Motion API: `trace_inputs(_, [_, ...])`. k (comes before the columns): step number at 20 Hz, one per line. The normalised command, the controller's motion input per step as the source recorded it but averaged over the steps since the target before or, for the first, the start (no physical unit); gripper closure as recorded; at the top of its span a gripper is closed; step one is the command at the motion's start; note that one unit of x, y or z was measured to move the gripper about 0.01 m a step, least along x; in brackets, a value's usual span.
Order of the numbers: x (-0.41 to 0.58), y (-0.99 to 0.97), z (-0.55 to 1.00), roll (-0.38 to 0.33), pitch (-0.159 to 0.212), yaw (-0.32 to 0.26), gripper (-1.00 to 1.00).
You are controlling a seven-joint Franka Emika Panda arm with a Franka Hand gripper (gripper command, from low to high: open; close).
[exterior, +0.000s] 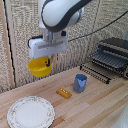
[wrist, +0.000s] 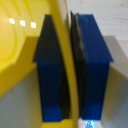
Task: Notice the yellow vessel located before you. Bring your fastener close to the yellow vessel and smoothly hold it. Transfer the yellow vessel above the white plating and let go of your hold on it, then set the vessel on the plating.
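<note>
The yellow vessel [exterior: 40,67], a small bright-yellow bowl, hangs in the air above the wooden table, held by its rim. My gripper [exterior: 48,61] is shut on that rim. In the wrist view the thin yellow wall [wrist: 64,60] runs between the two blue fingers [wrist: 95,65], which press it from both sides. The white plating [exterior: 31,111], a large plate with a faint floral rim, lies on the table in front of and below the bowl, at the exterior view's left.
A blue cup [exterior: 80,82] stands mid-table with a flat orange-yellow block [exterior: 63,93] beside it. A black toaster oven [exterior: 112,56] with a wire rack sits at the exterior view's right. A woven screen backs the table.
</note>
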Motion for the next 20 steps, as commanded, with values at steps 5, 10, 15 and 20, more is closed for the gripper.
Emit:
trace_inputs(5, [-0.076, 0.4, -0.53, -0.007, 0.044, 0.096, 1.0])
trace_inputs(10, [0.0, 0.28, -0.52, -0.025, 0.043, 0.104, 1.0])
trace_inputs(15, [0.137, 0.16, -0.41, -0.008, 0.006, 0.098, 1.0])
trace_inputs(20, [0.266, 0.16, -0.37, -0.009, 0.012, 0.074, 1.0])
